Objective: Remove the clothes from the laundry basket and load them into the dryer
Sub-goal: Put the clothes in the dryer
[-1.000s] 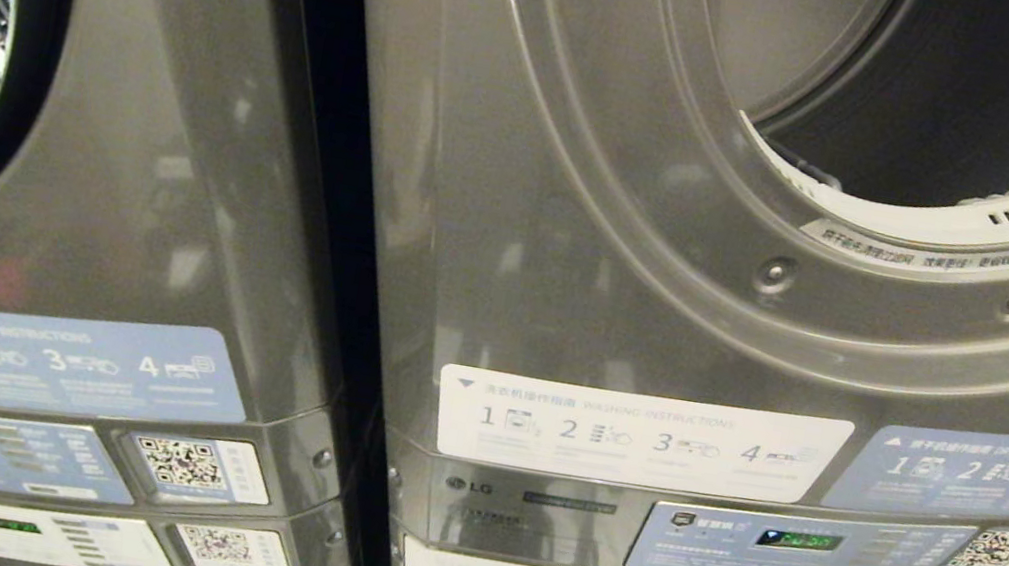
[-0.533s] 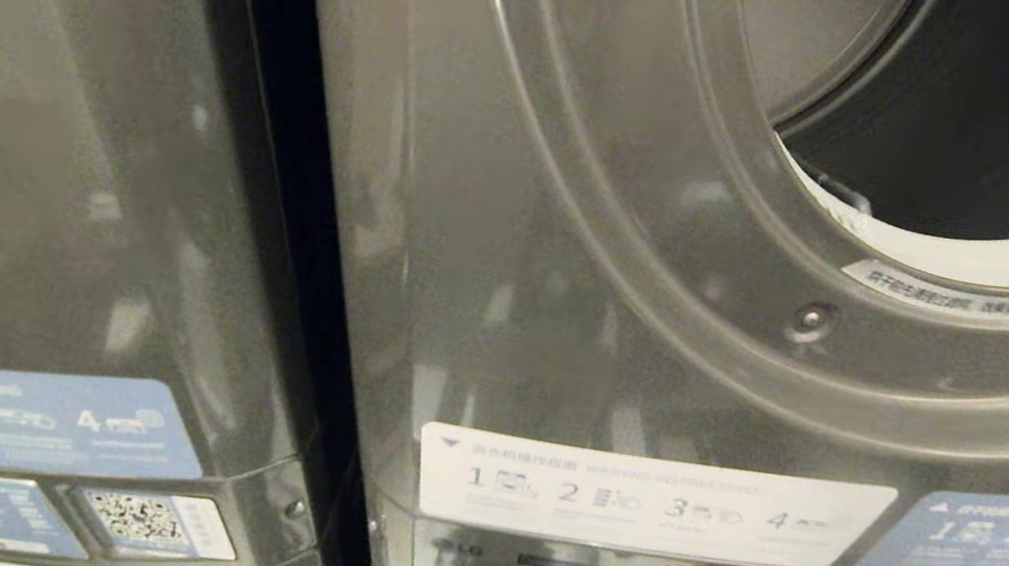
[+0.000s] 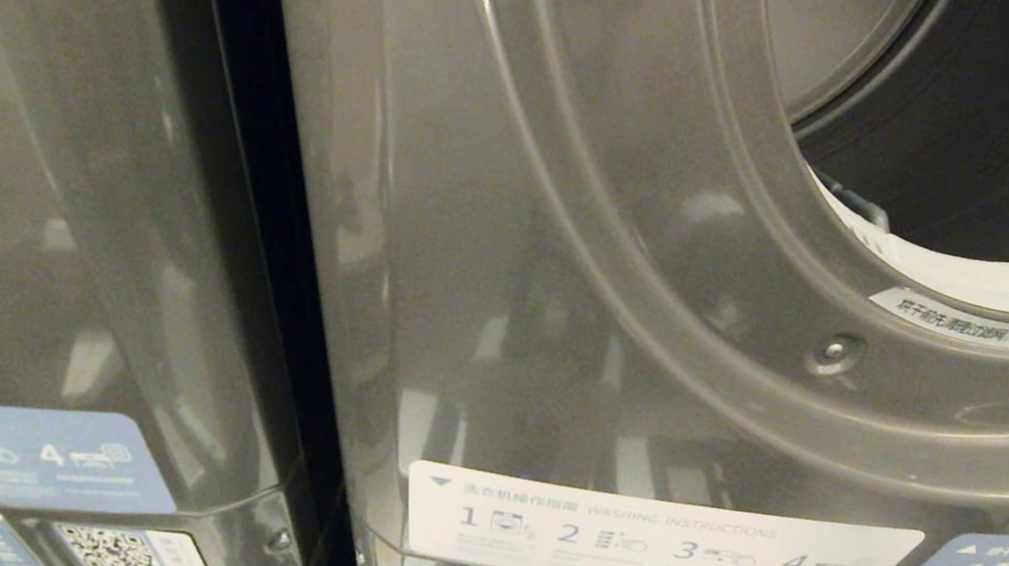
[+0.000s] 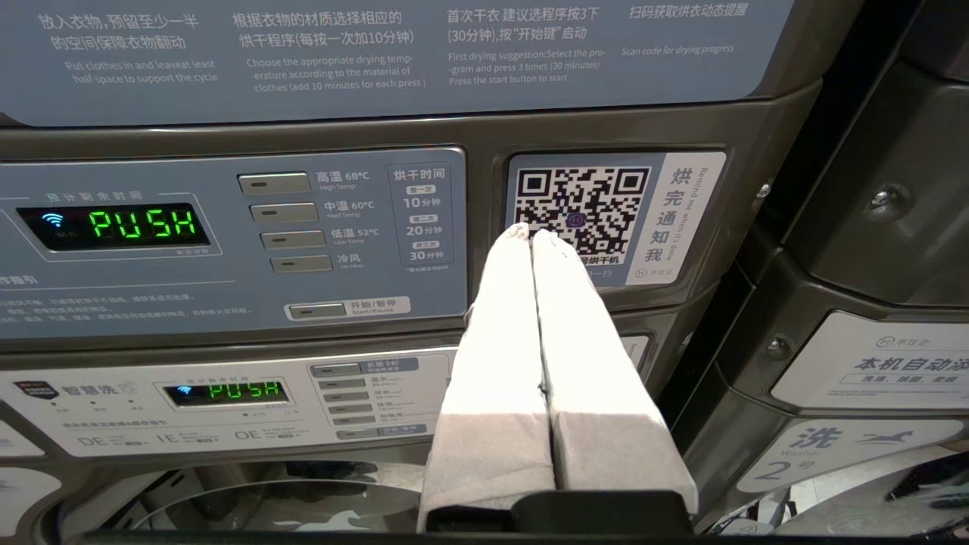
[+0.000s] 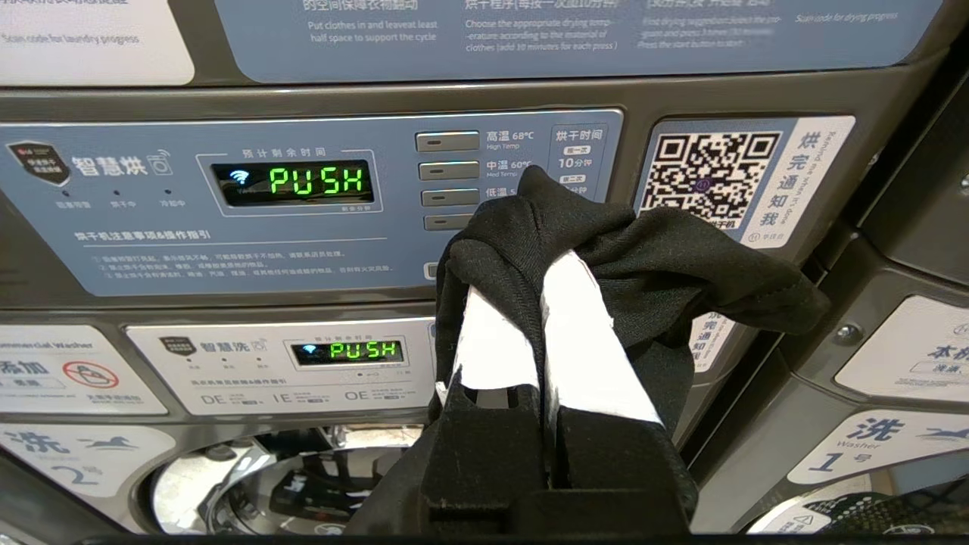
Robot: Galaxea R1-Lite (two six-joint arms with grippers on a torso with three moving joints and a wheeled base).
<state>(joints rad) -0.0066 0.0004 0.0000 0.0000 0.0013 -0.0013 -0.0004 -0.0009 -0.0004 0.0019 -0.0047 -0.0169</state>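
Cloth point(image 5: 651, 265), black, bunches over the tips of the right end effector point(image 5: 530, 303), clamped between its closed fingers in front of the dryer's control panel point(image 5: 151, 227). The left end effector point(image 4: 530, 236) is closed and empty before a neighbouring panel point(image 4: 227, 227).
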